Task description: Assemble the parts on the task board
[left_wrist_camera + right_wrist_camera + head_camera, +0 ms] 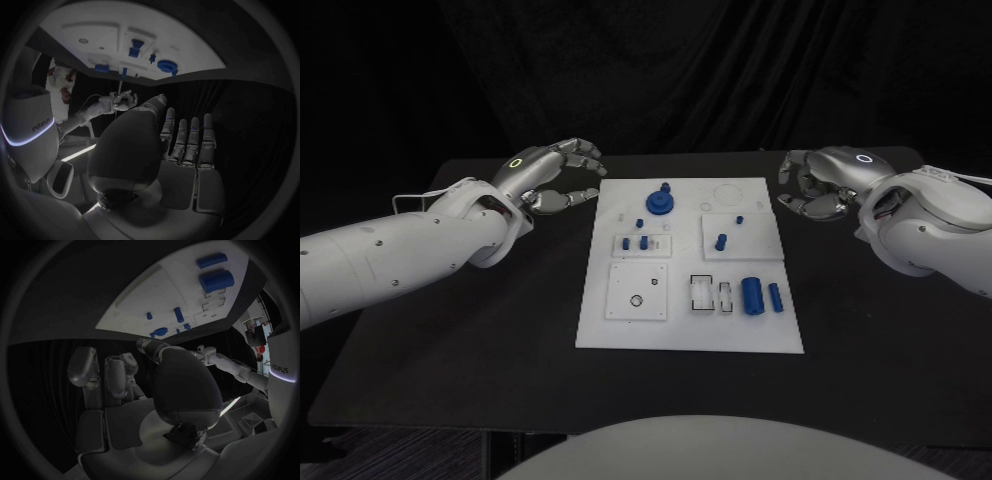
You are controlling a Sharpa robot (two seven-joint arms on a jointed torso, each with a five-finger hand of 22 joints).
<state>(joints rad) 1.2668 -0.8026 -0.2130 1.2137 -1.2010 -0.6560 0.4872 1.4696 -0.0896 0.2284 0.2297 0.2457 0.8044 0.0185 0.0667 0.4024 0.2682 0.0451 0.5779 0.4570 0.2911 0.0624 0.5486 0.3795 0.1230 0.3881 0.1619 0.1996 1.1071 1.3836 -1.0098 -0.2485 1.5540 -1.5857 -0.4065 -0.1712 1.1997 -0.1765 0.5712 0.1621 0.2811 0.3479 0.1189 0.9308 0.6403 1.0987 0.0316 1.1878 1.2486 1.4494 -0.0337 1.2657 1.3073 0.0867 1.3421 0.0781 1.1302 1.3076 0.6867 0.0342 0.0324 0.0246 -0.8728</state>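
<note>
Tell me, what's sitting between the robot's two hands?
The white task board lies between the left hand and right hand in the head view, with the blue parts on it.

Task board [689, 335] mid-table [444, 380]; parts [753, 296] on it.

Flat white rectangular task board [692, 335] on a matte black table [473, 340], small bright blue plastic parts [753, 296] dotted over it, two silver metal hands [557, 172] on glossy white arms [387, 255], each wrist glowing a pale ring.
</note>
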